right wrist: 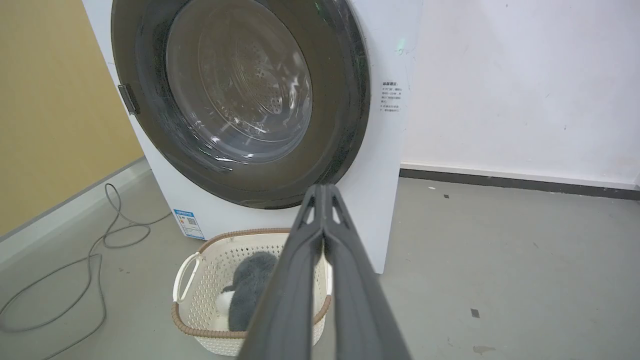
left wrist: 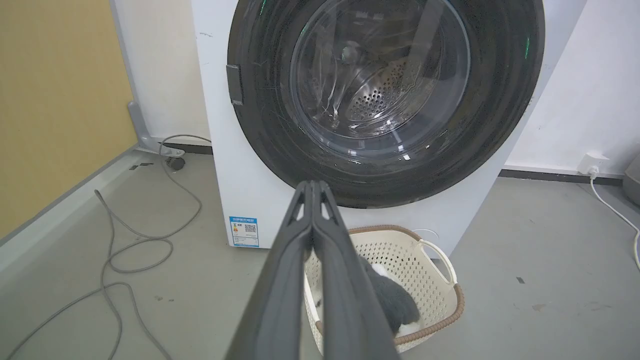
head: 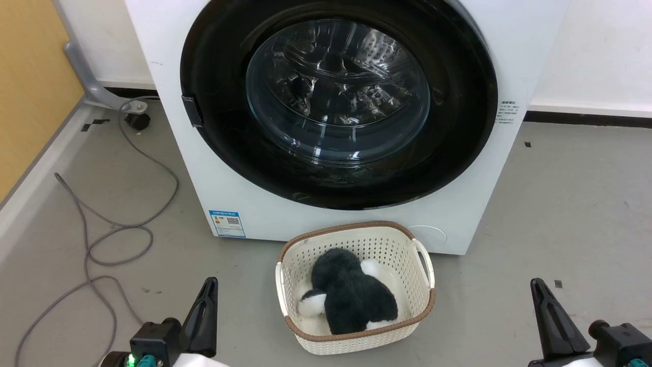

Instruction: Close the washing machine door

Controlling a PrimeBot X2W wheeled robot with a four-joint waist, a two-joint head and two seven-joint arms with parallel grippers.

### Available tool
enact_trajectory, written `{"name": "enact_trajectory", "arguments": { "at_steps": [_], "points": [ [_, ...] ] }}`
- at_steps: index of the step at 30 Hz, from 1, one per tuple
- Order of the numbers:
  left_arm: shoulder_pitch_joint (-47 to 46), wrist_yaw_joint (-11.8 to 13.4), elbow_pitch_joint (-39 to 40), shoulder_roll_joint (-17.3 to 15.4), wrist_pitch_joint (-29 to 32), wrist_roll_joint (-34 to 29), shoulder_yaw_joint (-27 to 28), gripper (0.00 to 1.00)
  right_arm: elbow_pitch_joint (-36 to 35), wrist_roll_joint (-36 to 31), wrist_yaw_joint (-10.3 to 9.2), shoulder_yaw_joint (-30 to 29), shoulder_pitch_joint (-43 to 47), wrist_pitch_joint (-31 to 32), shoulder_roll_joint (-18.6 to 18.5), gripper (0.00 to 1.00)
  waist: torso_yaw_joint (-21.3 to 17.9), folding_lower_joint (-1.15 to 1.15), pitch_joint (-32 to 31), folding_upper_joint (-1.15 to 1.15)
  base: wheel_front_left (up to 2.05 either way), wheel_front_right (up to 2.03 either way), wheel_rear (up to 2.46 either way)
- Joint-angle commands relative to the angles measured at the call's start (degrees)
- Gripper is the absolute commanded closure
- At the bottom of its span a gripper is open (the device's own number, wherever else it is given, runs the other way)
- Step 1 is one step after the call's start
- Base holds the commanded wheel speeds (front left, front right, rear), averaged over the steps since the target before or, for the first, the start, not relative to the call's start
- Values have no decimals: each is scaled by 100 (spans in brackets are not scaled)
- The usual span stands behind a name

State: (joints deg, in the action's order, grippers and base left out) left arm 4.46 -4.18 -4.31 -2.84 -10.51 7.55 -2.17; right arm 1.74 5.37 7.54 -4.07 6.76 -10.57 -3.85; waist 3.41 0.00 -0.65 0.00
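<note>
Reading left gripper (left wrist: 312,189) and right gripper (right wrist: 324,189) as fully closed, fingers pressed together and empty, parked low on either side of the laundry basket (head: 356,224) and well back from the washing machine (head: 265,219). Judging the washing machine door (head: 214,127) as already flush against the white front, black frame seated all round with no gap visible, so probably done. If confirming the latch, push with closed fingertips on the frame beside the handle tab (head: 192,111), not on the glass bowl (head: 336,92), and steer above the basket.
</note>
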Motion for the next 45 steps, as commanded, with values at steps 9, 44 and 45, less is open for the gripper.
{"name": "enact_trajectory", "arguments": {
  "at_steps": [9, 44, 45],
  "points": [
    [-123, 57, 68, -1, 118, -123, 35, 100, -47, -89, -2, 52, -146, 120, 33, 100, -34, 0, 6, 0, 0, 0, 0],
    [-265, 216, 228, -2, 529, -401, 115, 100, -103, -286, -3, 208, -379, 532, 61, 100, -169, 0, 32, 0, 0, 0, 0],
    [-269, 220, 232, -2, 540, -409, 117, 100, -105, -292, -3, 212, -386, 544, 62, 100, -173, 0, 33, 0, 0, 0, 0]
  ]
}}
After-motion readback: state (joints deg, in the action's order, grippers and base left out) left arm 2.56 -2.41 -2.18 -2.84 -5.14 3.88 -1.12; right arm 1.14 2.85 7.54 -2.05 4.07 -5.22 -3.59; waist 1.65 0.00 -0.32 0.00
